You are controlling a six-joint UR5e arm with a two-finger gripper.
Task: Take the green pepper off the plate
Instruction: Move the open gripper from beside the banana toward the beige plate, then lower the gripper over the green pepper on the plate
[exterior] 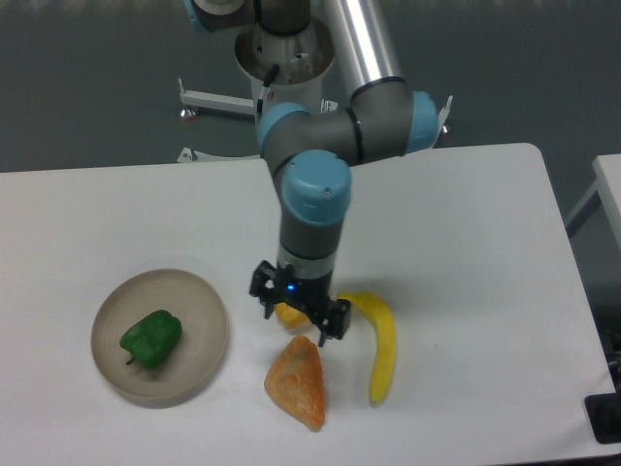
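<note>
The green pepper (pixel 151 339) is glossy and bright green and lies on the round beige-grey plate (pixel 206 311) at the table's front left. My gripper (pixel 297 323) hangs point-down well to the right of the plate, over a small yellow-orange thing (pixel 288 314) that is mostly hidden under it. The fingers are open. Nothing of the pepper is in the gripper.
An orange wedge-shaped toy (pixel 297 382) lies just in front of the gripper. A yellow banana (pixel 379 344) lies to its right. The arm's base (pixel 284 49) stands at the table's back edge. A second table's corner (pixel 609 180) shows at the far right.
</note>
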